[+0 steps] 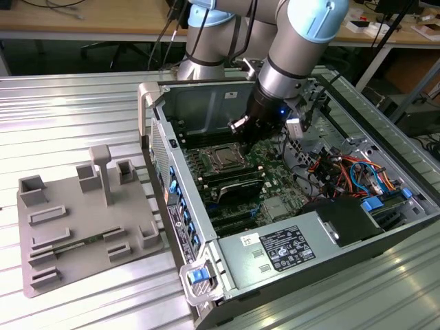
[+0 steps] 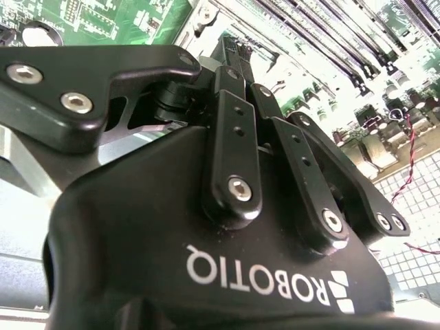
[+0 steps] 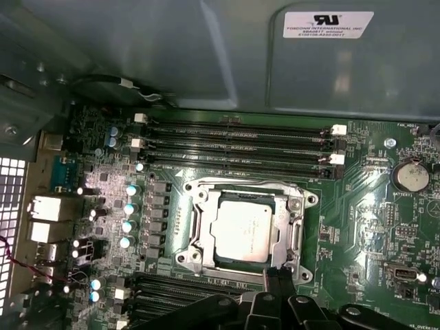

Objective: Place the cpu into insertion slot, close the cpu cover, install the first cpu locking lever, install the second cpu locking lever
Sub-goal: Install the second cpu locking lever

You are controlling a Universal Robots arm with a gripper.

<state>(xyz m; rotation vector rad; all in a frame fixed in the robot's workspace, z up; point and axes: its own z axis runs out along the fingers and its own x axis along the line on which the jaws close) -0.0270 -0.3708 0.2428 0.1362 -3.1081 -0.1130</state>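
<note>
The cpu (image 3: 240,230), a silver-grey square chip, lies flat in the insertion slot (image 3: 242,265) on the green motherboard. The cpu cover (image 3: 194,227), a silver frame, lies down around the chip. In the exterior view the cpu (image 1: 221,159) sits in the open computer case, just below my gripper (image 1: 246,137). In the first wrist view my gripper (image 3: 276,275) ends in one narrow dark tip at the socket's rim, close to the chip's edge. The black fingers (image 2: 237,117) run together to a point in the second wrist view, so the gripper is shut. I cannot make out the locking levers.
Long black RAM slots (image 3: 240,137) run beside the socket, with more (image 3: 179,285) on its other side. A coin battery (image 3: 410,175) and capacitors (image 3: 129,206) flank it. Case walls (image 1: 206,103), cables (image 1: 344,172) and a power supply (image 1: 275,251) crowd the case. A grey fixture (image 1: 82,220) lies at the exterior view's left.
</note>
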